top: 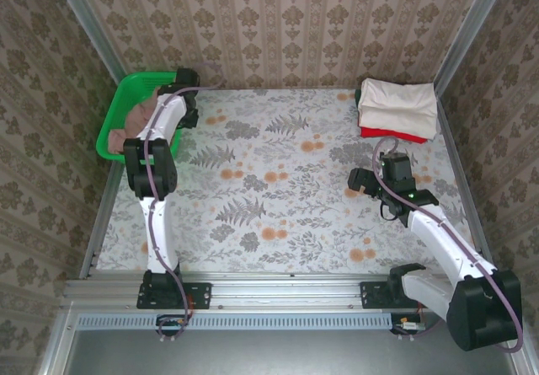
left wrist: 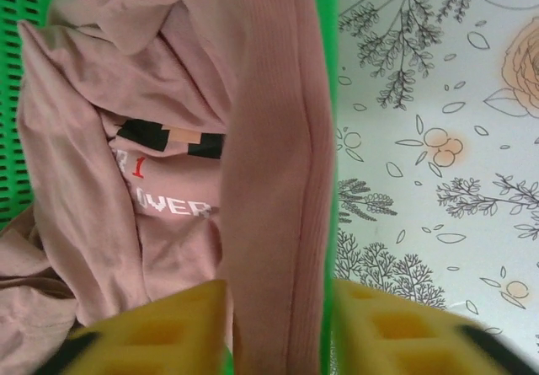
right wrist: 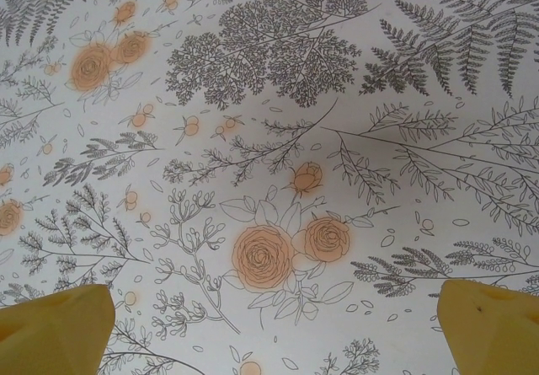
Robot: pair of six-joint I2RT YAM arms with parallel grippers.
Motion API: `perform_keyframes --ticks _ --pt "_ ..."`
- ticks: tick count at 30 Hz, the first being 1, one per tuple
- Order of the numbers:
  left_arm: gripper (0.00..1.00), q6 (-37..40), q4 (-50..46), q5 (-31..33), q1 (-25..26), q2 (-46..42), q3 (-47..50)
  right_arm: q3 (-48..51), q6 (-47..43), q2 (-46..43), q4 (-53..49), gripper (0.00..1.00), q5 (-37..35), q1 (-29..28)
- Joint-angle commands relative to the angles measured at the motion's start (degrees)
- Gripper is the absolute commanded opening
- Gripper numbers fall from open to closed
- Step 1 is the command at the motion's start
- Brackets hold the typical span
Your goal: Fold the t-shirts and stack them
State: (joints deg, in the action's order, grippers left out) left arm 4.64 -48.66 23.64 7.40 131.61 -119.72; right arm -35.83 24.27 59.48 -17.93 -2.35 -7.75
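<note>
Floral table (top: pixel 278 190), damask-papered walls (top: pixel 278 21).
Pink t-shirt (left wrist: pixel 168 139) in the green basket (top: pixel 112 122), a fold between the left fingers (left wrist: pixel 160 333), grip unclear; right fingers (right wrist: pixel 59 329) spread over the table; folded t-shirts (top: pixel 397 109) far right.

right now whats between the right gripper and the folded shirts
In the top view, a bare stretch of floral table cover lies between the right gripper and the folded shirts, crossed by that arm's own cable.

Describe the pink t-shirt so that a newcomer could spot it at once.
At the far left corner of the table stands a green basket. The pink t-shirt lies crumpled inside it. Unlike the cream shirt and red shirt folded far right, it is unfolded.
</note>
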Motion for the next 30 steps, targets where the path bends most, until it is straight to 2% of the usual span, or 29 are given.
perform_keyframes --ticks 1,2,4,8,10,13,15,21,24,27,30 --pt "0.51 0.2 -1.7 -0.7 1.5 -4.7 -2.0 -1.3 0.6 -0.1 0.3 1.00 1.3 0.3" --pt "0.55 0.1 -1.6 -1.4 1.8 -6.0 -1.8 -1.3 0.6 -0.2 0.3 1.00 1.2 0.3" --pt "0.71 -0.4 -2.1 -2.0 2.3 -8.5 -1.8 -1.0 0.6 -0.6 0.2 1.00 1.2 0.3" --pt "0.83 -4.6 -3.3 -2.6 1.1 -10.9 -2.4 -0.4 0.8 -1.4 0.1 1.00 1.5 0.3" --pt "0.85 -9.1 -3.8 -6.5 -1.7 -10.7 -3.0 0.2 0.9 -1.8 0.5 1.00 1.8 0.3" --pt "0.79 -14.4 -3.8 -17.5 -6.1 -7.6 -5.4 0.9 1.2 -2.3 0.8 1.00 2.3 0.3" --pt "0.74 -15.2 -4.8 -20.9 -6.6 -4.3 -8.1 1.0 1.1 -2.4 0.8 1.00 2.7 0.3" --pt "0.56 -15.5 -8.5 -23.1 -6.3 2.8 -15.5 1.3 1.0 -3.3 0.5 1.00 3.4 0.3" --pt "0.62 -15.8 -7.9 -23.6 -6.3 2.9 -14.5 1.6 1.0 -3.6 0.2 1.00 3.0 0.3" --pt "0.60 -15.9 -7.3 -24.7 -6.3 3.4 -13.7 2.1 1.2 -3.6 0.4 1.00 3.1 0.3" --pt "0.41 -15.8 -7.7 -24.2 -6.5 4.3 -14.0 2.2 1.5 -3.7 0.3 1.00 3.2 0.3"
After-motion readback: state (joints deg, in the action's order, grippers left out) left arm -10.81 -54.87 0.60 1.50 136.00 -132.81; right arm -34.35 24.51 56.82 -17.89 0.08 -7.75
